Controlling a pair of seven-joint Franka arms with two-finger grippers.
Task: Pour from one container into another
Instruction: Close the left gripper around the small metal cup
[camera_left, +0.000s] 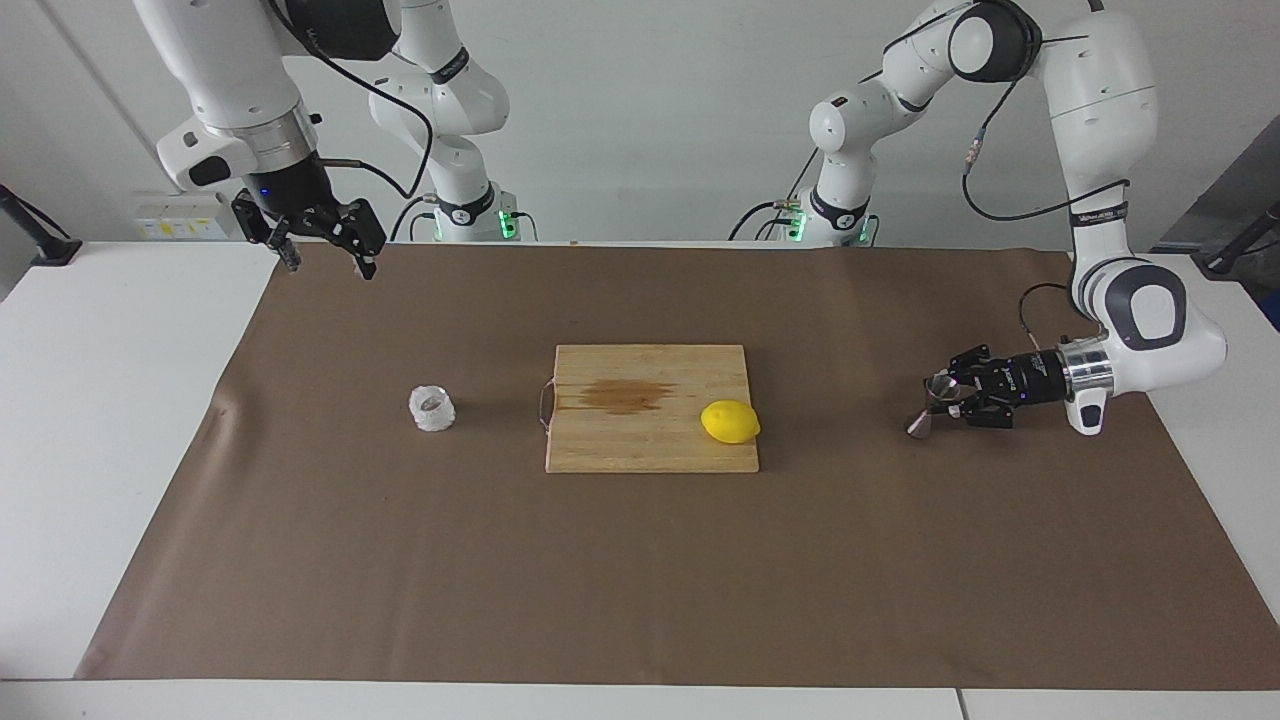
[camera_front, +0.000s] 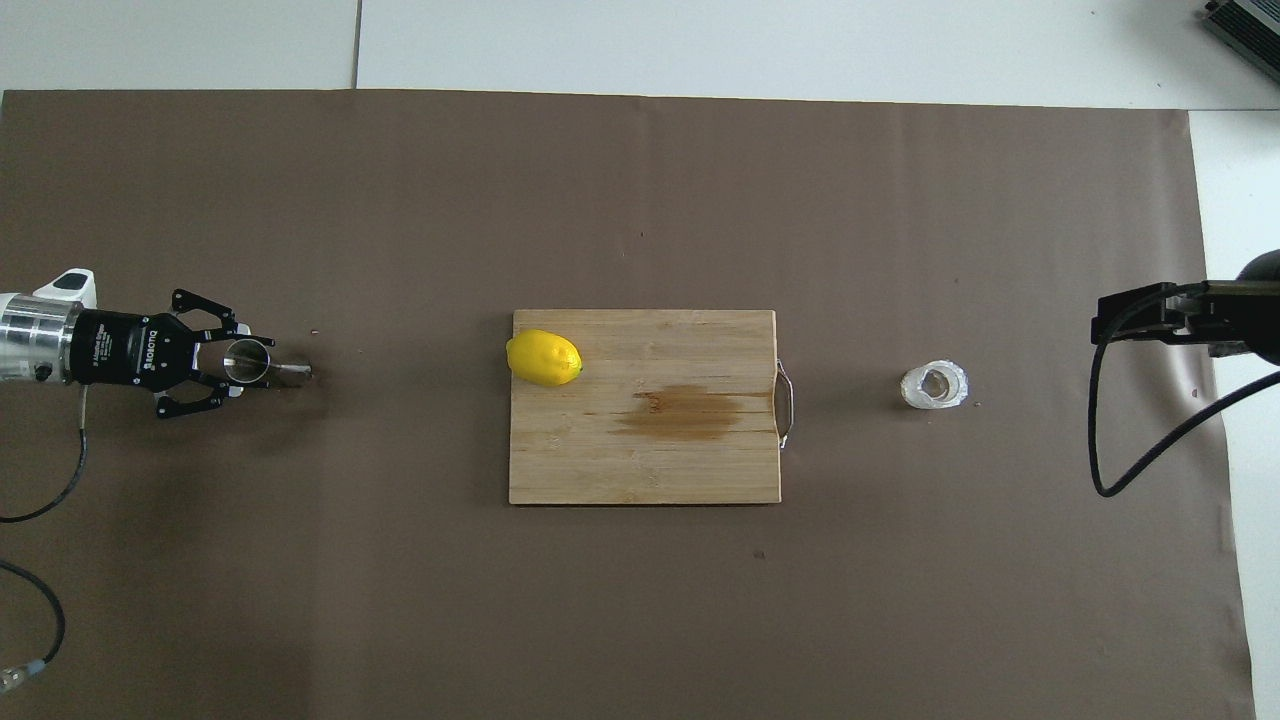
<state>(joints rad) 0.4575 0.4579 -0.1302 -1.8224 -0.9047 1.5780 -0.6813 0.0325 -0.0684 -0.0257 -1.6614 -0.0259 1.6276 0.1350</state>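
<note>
Clamping the metal jigger (camera_left: 930, 402) at the left arm's table end, the left gripper (camera_left: 950, 398) sits well apart from the glass cup (camera_left: 432, 408) (nearer the waiting, open-jawed right gripper (camera_left: 322, 250)).

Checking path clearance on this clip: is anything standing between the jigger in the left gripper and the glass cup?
Yes. The cutting board with the lemon on it lies between the jigger, held by the left gripper, and the glass cup. Both are low.
</note>
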